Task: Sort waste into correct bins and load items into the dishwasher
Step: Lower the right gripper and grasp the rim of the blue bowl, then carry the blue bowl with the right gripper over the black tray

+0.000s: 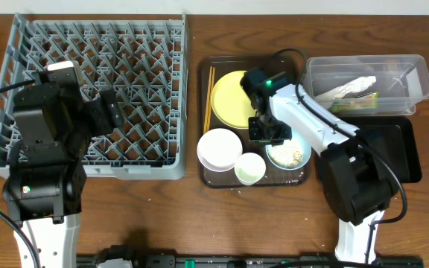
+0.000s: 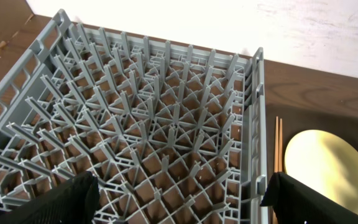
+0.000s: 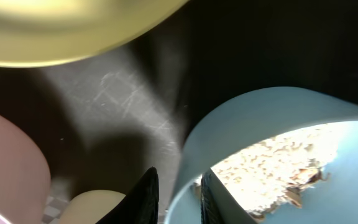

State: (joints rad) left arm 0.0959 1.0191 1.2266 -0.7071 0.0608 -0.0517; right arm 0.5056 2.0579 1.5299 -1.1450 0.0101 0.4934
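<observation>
My right gripper (image 1: 267, 134) (image 3: 179, 200) is closing on the left rim of the light blue bowl (image 1: 295, 147) (image 3: 260, 115), one finger inside and one outside. The bowl holds pale food crumbs (image 1: 290, 157) (image 3: 278, 162). Beside it on the brown tray (image 1: 206, 177) lie the yellow plate (image 1: 229, 93) (image 3: 61, 25), chopsticks (image 1: 209, 97), white bowl (image 1: 219, 149) and small white cup (image 1: 249, 168). My left gripper (image 1: 110, 112) (image 2: 185, 205) is open and empty above the grey dish rack (image 1: 125, 59) (image 2: 166, 112).
The clear tub (image 1: 415, 74) at the back right holds the snack wrapper (image 1: 356, 104) and the white tissue (image 1: 352, 85). The black tray (image 1: 402, 149) lies in front of it, partly under my right arm. The left wrist view also shows the chopsticks (image 2: 277, 143) and plate (image 2: 325, 168).
</observation>
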